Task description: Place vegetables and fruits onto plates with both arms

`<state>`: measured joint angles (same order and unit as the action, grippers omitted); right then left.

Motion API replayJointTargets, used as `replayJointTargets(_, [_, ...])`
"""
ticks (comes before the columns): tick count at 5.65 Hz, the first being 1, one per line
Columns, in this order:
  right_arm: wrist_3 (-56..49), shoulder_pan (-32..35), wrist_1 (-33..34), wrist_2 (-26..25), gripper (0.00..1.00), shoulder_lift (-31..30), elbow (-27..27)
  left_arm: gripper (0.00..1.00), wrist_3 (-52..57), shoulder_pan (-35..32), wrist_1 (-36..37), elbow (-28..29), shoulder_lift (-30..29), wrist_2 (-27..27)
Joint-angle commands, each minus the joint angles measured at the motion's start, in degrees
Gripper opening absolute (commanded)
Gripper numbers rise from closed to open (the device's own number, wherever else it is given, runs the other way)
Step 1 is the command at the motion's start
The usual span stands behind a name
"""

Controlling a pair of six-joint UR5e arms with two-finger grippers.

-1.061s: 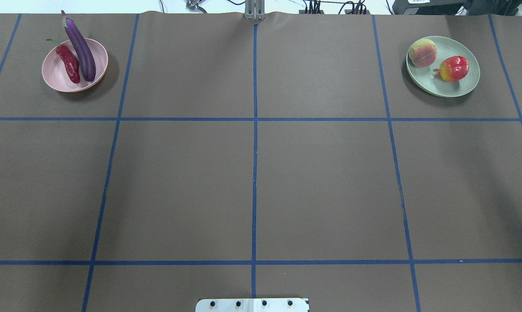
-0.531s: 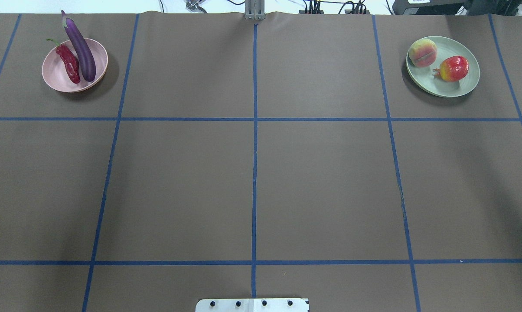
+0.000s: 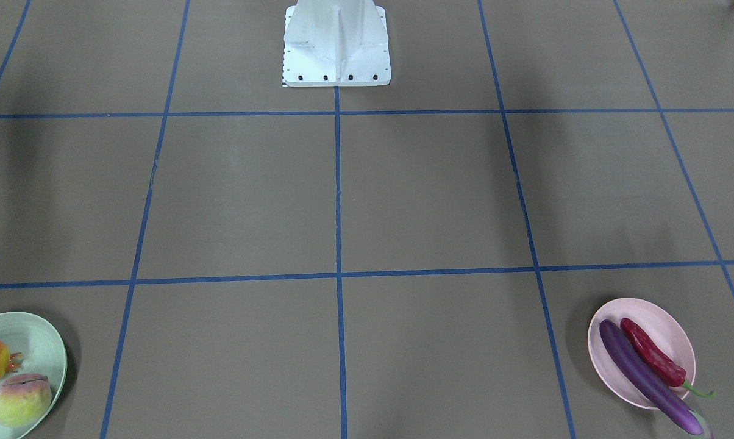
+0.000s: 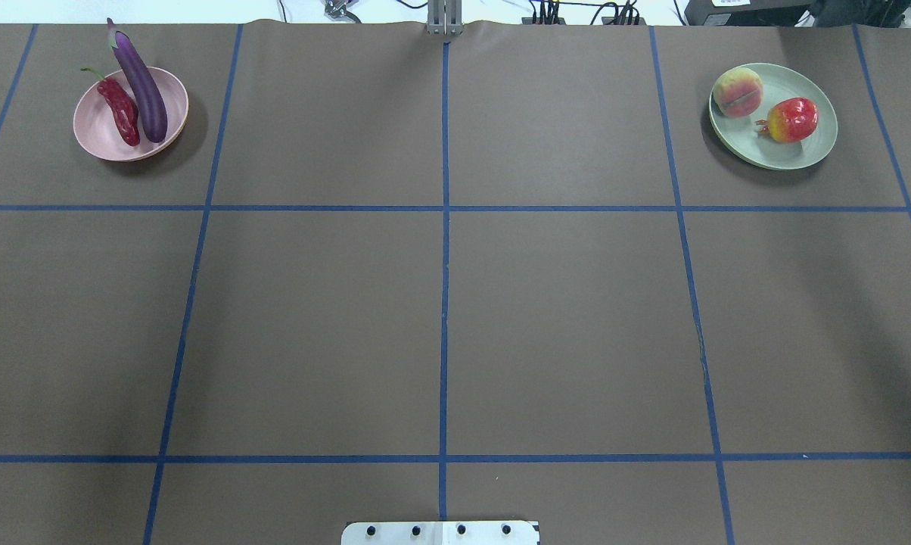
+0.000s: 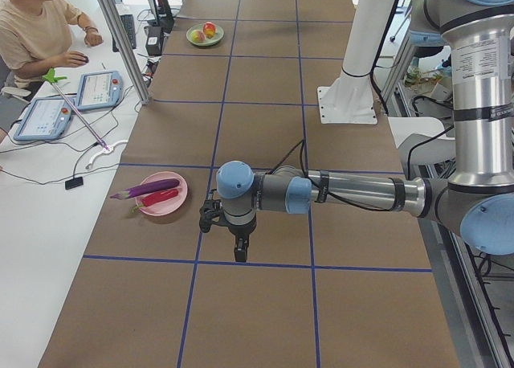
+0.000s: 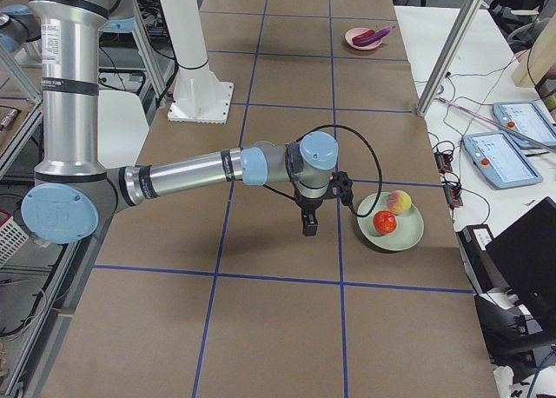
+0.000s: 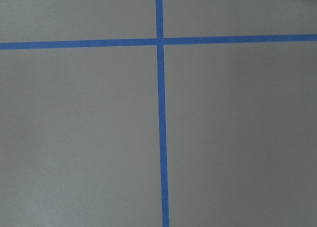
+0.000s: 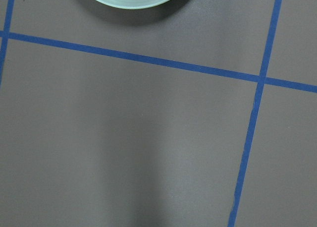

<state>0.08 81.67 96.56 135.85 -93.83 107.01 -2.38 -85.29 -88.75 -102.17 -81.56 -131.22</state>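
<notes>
1. The eggplant [image 4: 139,79] and the chili pepper [image 4: 120,112] lie side by side, touching, on the pink plate [image 4: 96,140]. That plate is in the far-left corner as seen from the white base [image 3: 336,46]. The eggplant's cap end pokes out past the rim.
2. The pomegranate-like fruit [image 4: 792,119] and the peach [image 4: 738,91] sit close together on the mint green plate [image 4: 811,147], far-right of the base. Both are inside the rim.
3. So my read is that all four pieces are plated, and the step in hand is just getting the arms clear and parked.
4. The left gripper [image 5: 239,251] points down over bare table on the base's left side, apart from the pink plate. It only shows in a side view, so I can't tell if the fingers are spread or pressed together. Its wrist view shows nothing but the blue tape lines [image 7: 161,138].
5. Same deal for the right gripper [image 6: 309,222] on the base's right side. It's near the mint green plate but not touching, and again I can't tell what the fingers are doing. Its wrist view catches only the plate's rim.
6. To finish well, I'd lift each wrist straight up first — then swing back toward the base, never sideways past a plate.
7. The main risk is a nudge. The overhanging eggplant could tip out, and round fruit on a shallow plate would probably roll off.
</notes>
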Motion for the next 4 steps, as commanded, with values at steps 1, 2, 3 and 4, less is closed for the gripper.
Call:
replayJointTargets(1, [-0.6,0.3,0.1,-1.5,1.0,-0.7,-0.1,1.0,-0.8,-0.2,0.2,0.0,-0.4,1.2])
replayJointTargets(2, [-0.6,1.1,0.1,-1.6,1.0,-1.5,-0.4,1.0,-0.7,-0.2,-0.5,-0.3,-0.5,1.0])
replayJointTargets(3, [-0.6,2.1,0.1,-1.8,1.0,-2.8,-0.5,1.0,-0.6,-0.2,-0.5,-0.7,-0.6,0.9])
replayJointTargets(4, [-0.6,2.5,0.1,-2.3,1.0,-2.9,-0.4,1.0,-0.6,-0.2,-0.6,-0.7,-0.5,0.9])
